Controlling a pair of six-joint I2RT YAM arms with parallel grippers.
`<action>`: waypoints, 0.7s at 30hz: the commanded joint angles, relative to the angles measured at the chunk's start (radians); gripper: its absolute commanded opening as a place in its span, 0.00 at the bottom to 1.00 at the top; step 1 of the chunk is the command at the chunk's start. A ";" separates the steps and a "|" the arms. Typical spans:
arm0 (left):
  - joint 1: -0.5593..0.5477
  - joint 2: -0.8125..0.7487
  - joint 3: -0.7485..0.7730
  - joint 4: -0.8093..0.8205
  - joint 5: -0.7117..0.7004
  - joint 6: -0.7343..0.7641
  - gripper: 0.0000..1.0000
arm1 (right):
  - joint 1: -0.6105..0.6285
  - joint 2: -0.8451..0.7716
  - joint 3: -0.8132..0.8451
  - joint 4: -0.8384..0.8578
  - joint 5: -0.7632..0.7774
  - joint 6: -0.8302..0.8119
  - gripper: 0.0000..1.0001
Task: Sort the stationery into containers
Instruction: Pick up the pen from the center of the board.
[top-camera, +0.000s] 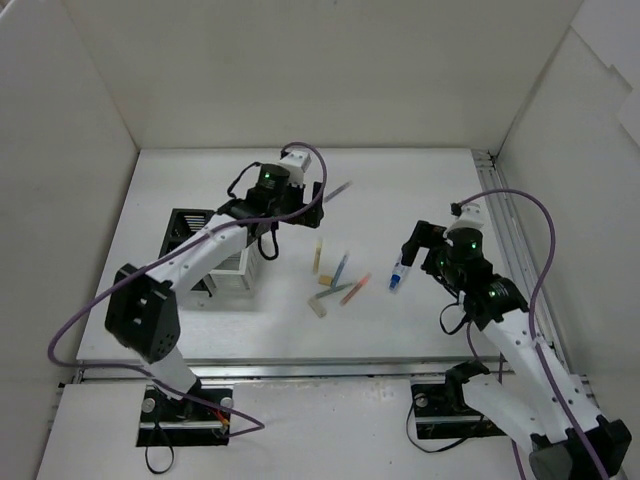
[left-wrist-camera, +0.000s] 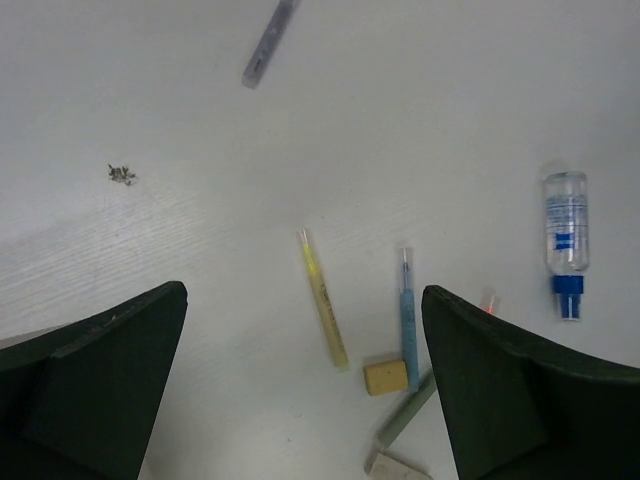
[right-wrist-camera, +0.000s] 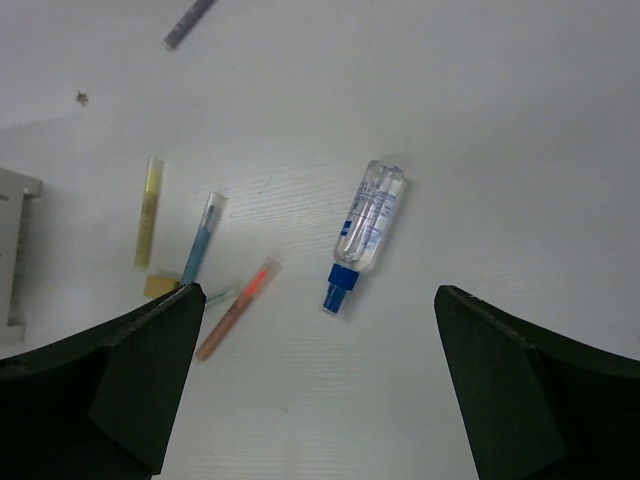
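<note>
The left pincer (left-wrist-camera: 303, 292) was wide open w/ nothing in it, hanging over the table (left-wrist-camera: 450, 120). Right under the gap btw its fingers lay the yellow pen (left-wrist-camera: 323, 298). The blue pen (left-wrist-camera: 408, 320) was just to the right of that, close to the right finger. A beige eraser (left-wrist-camera: 385, 376) sat right beside the blue pen's near end. The green pen (left-wrist-camera: 405, 412) and a 2nd eraser (left-wrist-camera: 398, 465) were further back toward the pincer's base. The grey pen (left-wrist-camera: 268, 42) lay well ahead of it, on its own, and the clear bottle (left-wrist-camera: 566, 235) w/ the blue cap was off past the right finger.

The right pincer (right-wrist-camera: 320, 290) was also fully open and empty. The bottle lay just ahead of its gap, cap end pointing back at the pincer, approx centred. The orange pen (right-wrist-camera: 240, 308) was next to its left finger, w/ the blue and yellow ones further left. The white organiser (right-wrist-camera: 15, 250) poked in at the far left, and the black organiser (top-camera: 185, 235) sat beyond it, under the left arm.
</note>
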 joint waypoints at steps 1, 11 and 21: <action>-0.021 0.090 0.143 -0.174 -0.041 0.017 1.00 | -0.011 0.125 0.089 -0.028 0.044 0.008 0.98; -0.055 0.357 0.352 -0.323 -0.106 -0.003 1.00 | -0.051 0.271 0.159 -0.113 0.173 0.046 0.98; -0.064 0.481 0.377 -0.354 -0.097 -0.039 0.79 | -0.076 0.246 0.127 -0.122 0.213 0.042 0.98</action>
